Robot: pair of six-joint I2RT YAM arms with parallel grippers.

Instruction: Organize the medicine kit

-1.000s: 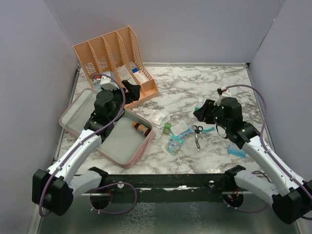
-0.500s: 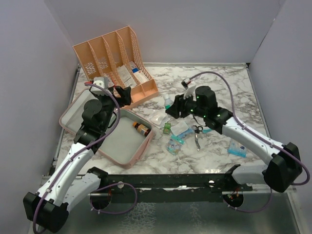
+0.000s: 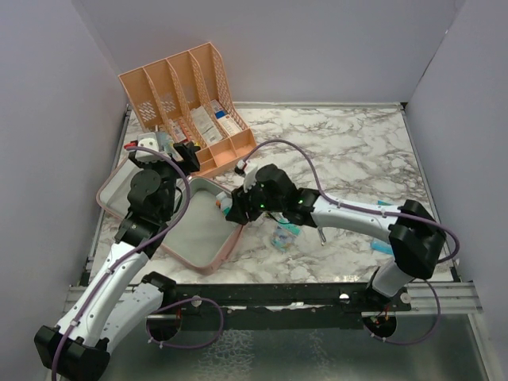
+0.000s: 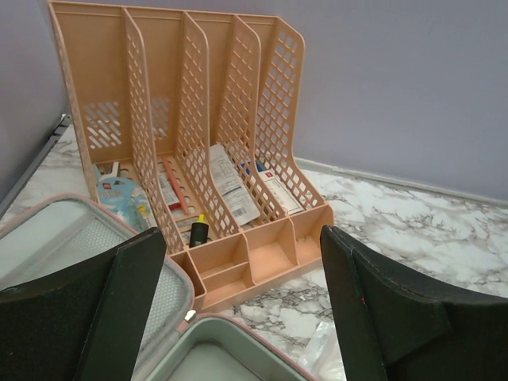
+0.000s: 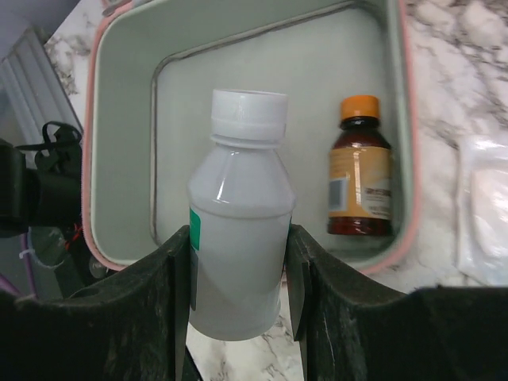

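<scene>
While right jaws clench a white bottle (image 5: pixel 238 246) above the open medicine kit (image 5: pixel 127 159), left jaws gape over its far edge.

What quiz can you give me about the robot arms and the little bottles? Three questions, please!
1. True or false: the right gripper is holding a white bottle.
2. Which colour is the cap of the brown bottle lying in the medicine kit? A green, B orange, C blue.
3. Fill the gap: the left gripper, facing the peach organizer, holds nothing and its jaws are ____.
Key: 1 true; 2 B; 3 open.
</scene>
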